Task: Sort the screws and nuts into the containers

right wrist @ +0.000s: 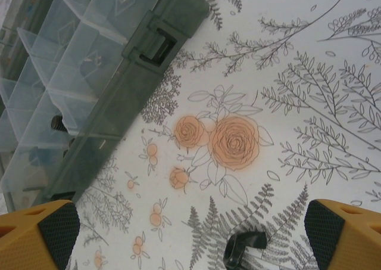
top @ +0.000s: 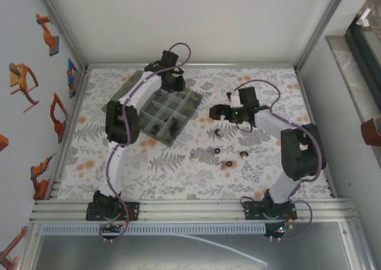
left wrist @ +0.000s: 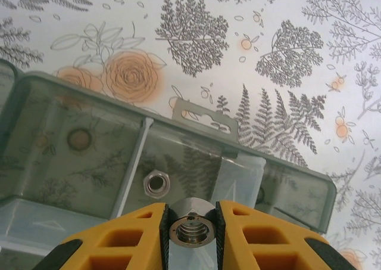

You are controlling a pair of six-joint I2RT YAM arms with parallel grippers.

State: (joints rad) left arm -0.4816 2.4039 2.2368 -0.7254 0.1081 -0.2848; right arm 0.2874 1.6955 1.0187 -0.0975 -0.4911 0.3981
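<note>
Left gripper [left wrist: 190,219]: yellow fingers [left wrist: 119,240] pinch a held nut [left wrist: 190,229] from both sides, its threaded hole facing the wrist camera.
Beyond left jaws: box [left wrist: 280,183], translucent grey, with a pale divider [left wrist: 134,168]. A second nut [left wrist: 156,182] lies flat in a compartment, just beside that divider.
Box edge: a hang tab [left wrist: 202,116] stands on the rim, with the cloth [left wrist: 286,43] past it.
Left gripper, top view [top: 174,86]: over the far part of the box [top: 193,103], at the left of the table.
Right gripper [right wrist: 191,233]: fingers spread wide, with nothing between the black pads [right wrist: 56,228] but cloth and one screw.
Between right jaws: screw [right wrist: 244,246], black, lying on the cloth and touching neither finger.
Past right jaws: the box wall with its latch [right wrist: 158,43]. A boxed screw [right wrist: 58,123] shows dark through a clear compartment.
Right gripper, top view [top: 215,112]: just right of the box, apart from it.
Loose pieces: four small dark bits on the cloth near the right gripper [top: 218,132] [top: 217,149] [top: 243,154] [top: 227,163]. Whether each is a screw or a nut cannot be told from above.
</note>
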